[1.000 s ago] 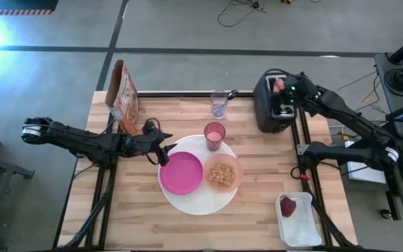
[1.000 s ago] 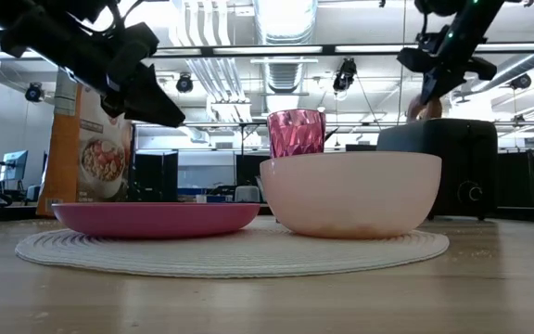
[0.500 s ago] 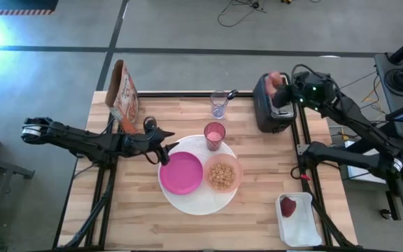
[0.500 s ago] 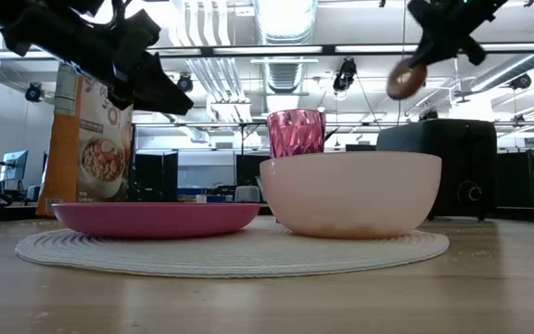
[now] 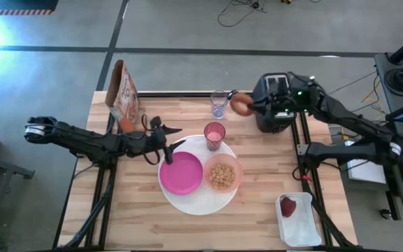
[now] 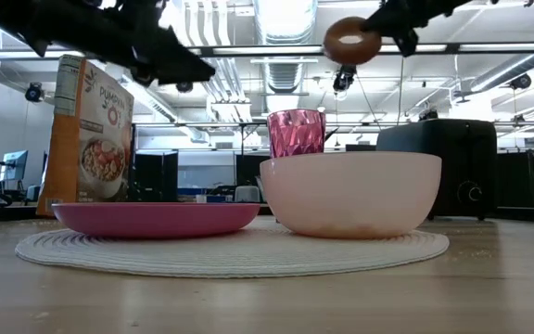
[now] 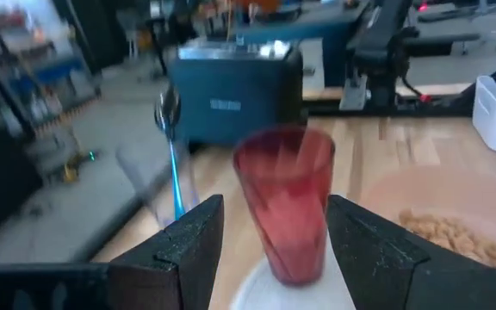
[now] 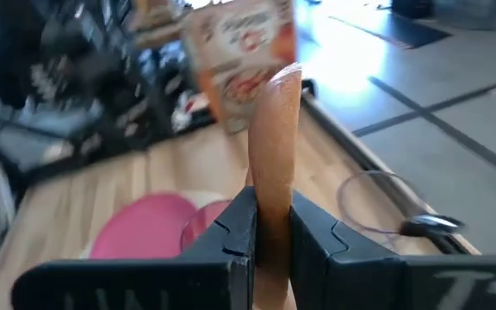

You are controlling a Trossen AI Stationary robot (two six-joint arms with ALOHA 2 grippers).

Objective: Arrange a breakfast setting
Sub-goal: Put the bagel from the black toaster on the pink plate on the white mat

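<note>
– Right gripper (image 5: 249, 106) is clamped on the bagel (image 5: 240, 105), up in the air between the toaster (image 5: 273, 105) and clear glass (image 5: 219, 103).

– And the left gripper (image 5: 170, 138)? Fingers spread, empty, by the magenta plate (image 5: 181, 173); wrist views blurry.

the right arm is reaching in from the table's right edge toward its far middle, its links bent at the elbow and the forearm stretching leftward, raised well above the tabletop; the right gripper (image 5: 247, 106) is pinching the bagel (image 5: 240, 105) edge-on, its two dark fingers (image 8: 231, 237) pressing against either flat face. the left arm is lying long and low from the left side across the table, nearly straight, with the left gripper (image 5: 165, 137) hanging in the air near the middle, its fingers (image 7: 183, 245) standing spread wide apart and gripping nothing
</note>
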